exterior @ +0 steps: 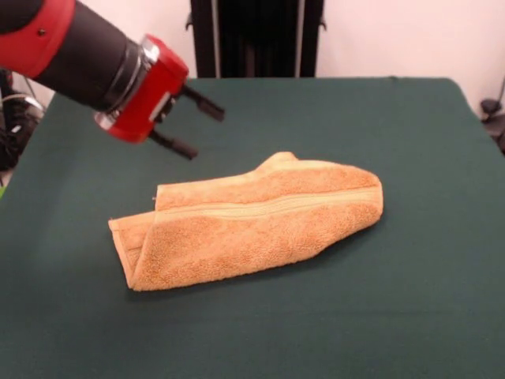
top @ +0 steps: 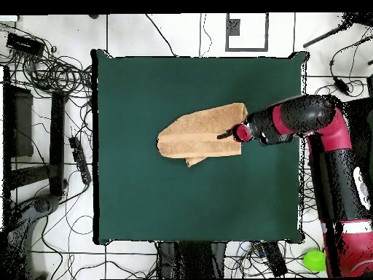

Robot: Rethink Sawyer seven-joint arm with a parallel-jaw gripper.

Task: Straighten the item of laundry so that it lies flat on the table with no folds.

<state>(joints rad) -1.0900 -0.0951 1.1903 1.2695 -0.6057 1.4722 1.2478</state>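
Observation:
The tan-orange towel [exterior: 252, 229] lies folded over on itself in a long bundle on the dark green table [exterior: 371, 118], with one woven band [exterior: 272, 206] running along its top. No care tag shows. My gripper [exterior: 207, 134] hangs tilted above the towel's left end, open and empty, not touching the cloth. In the overhead view the gripper [top: 226, 135] is at the right end of the towel [top: 198, 133], on the right half of the table [top: 146, 197].
A black frame [exterior: 254, 38] stands behind the table's far edge. Cables [top: 51, 69] and a black stand [top: 29, 131] lie on the floor left of the table. A green ball [top: 313, 260] lies by the robot's base.

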